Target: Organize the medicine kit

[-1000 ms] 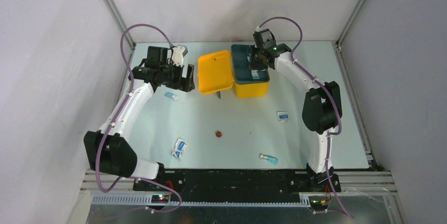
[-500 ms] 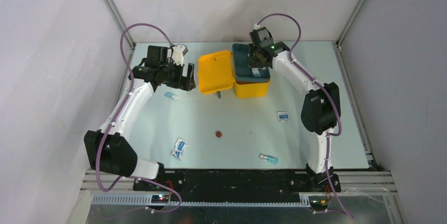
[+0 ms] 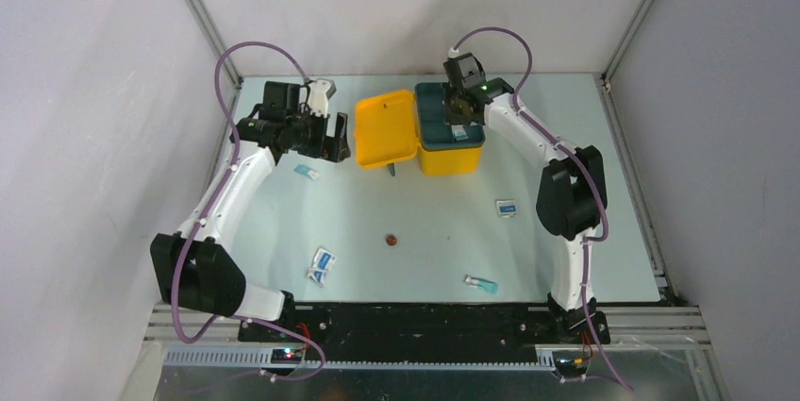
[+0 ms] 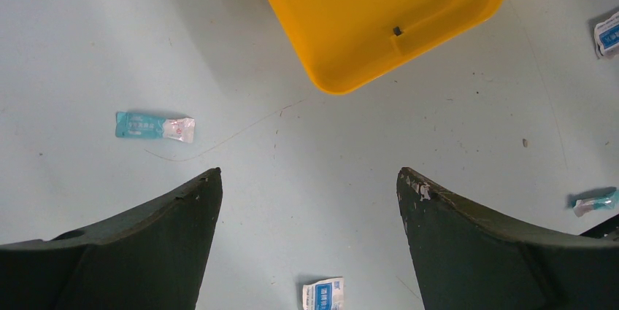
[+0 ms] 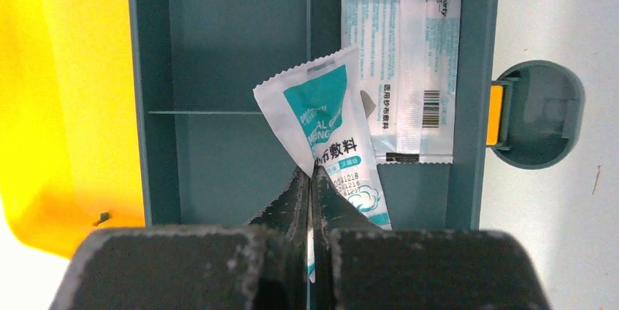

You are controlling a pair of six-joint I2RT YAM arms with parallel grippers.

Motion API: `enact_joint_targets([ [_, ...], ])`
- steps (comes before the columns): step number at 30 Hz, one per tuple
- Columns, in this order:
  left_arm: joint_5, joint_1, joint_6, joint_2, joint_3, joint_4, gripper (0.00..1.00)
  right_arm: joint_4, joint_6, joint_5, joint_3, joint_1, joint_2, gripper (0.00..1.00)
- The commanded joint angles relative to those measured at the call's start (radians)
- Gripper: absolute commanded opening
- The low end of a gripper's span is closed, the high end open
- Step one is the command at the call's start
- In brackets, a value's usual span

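The yellow medicine kit [image 3: 449,161] stands open at the back, its lid [image 3: 386,127] laid flat to the left. A dark teal tray [image 5: 233,47] sits in its base. My right gripper [image 5: 312,171] is shut on a white-and-teal sachet [image 5: 320,113] and holds it over the tray's middle divider; it also shows in the top view [image 3: 458,120]. A longer sachet [image 5: 412,55] lies in the tray's right compartment. My left gripper [image 4: 308,173] is open and empty above the table, just left of the lid [image 4: 379,11]; it also shows in the top view [image 3: 334,144].
Loose sachets lie on the table: one below the left gripper [image 3: 306,172], a pair near the front left [image 3: 322,266], one right of centre [image 3: 507,208], one near the front [image 3: 481,284]. A small brown disc [image 3: 387,240] lies mid-table. The kit's teal latch [image 5: 536,113] sticks out.
My right gripper has turned a little over the tray with the sachet in it. The left arm has not moved.
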Motion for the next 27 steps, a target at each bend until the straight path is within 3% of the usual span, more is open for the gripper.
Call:
enact_joint_targets([
  [1,0.011,0.005,-0.004,-0.037,0.009,0.024,0.94,0.058,-0.026,0.032,0.002,0.006,0.037,0.0],
  [8,0.006,0.005,-0.001,-0.044,0.009,0.024,0.93,0.06,-0.039,0.04,-0.004,0.008,0.072,0.0],
  [13,0.001,0.005,0.001,-0.043,0.009,0.023,0.93,0.064,-0.028,-0.034,-0.041,-0.009,0.033,0.01],
  [16,0.002,0.005,0.002,-0.038,0.011,0.024,0.93,0.079,-0.025,-0.12,-0.054,-0.029,-0.005,0.19],
  [17,0.002,0.005,0.001,-0.034,0.014,0.023,0.93,0.081,-0.02,-0.13,-0.056,-0.034,-0.012,0.22],
  [27,0.006,0.005,0.0,-0.017,0.031,0.026,0.93,0.075,0.001,-0.192,-0.058,-0.077,-0.065,0.27],
])
